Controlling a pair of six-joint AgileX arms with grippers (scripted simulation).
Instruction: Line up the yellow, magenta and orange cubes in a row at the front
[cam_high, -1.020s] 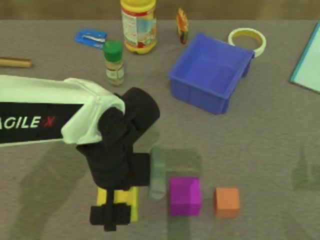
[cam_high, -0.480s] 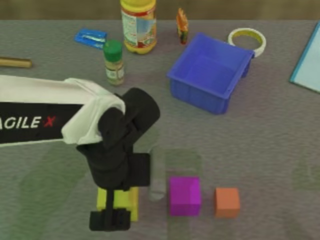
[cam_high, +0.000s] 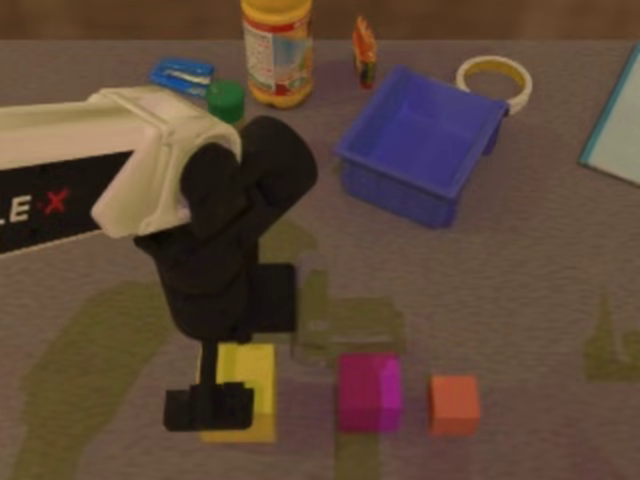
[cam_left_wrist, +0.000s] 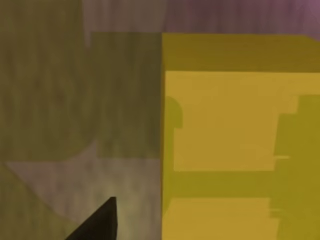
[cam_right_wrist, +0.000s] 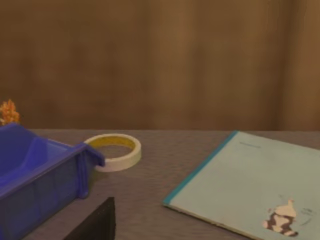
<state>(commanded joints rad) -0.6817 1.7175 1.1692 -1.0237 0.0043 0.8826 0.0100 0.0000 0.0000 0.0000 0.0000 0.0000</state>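
Three cubes stand in a row near the table's front edge: the yellow cube (cam_high: 250, 372) at the left, the magenta cube (cam_high: 368, 392) in the middle, and the orange cube (cam_high: 454, 404) at the right. My left gripper (cam_high: 210, 408) hangs above the yellow cube's left edge, open and holding nothing. In the left wrist view the yellow cube (cam_left_wrist: 235, 125) rests on the table, and one dark fingertip (cam_left_wrist: 100, 225) stands clear of its side. My right arm is out of the top view. Its wrist view shows one dark fingertip (cam_right_wrist: 97, 222) at the lower left.
A blue open box (cam_high: 420, 145) sits at the back centre-right, with a tape ring (cam_high: 494, 80) and a light blue book (cam_high: 615, 120) beyond it. A yellow jar (cam_high: 276, 45), a green-capped bottle (cam_high: 227, 100), a blue item (cam_high: 182, 73) and a small orange packet (cam_high: 365, 50) line the back.
My left arm has risen and drawn back from the yellow cube, which stays on the table. The arm now covers most of the green-capped bottle.
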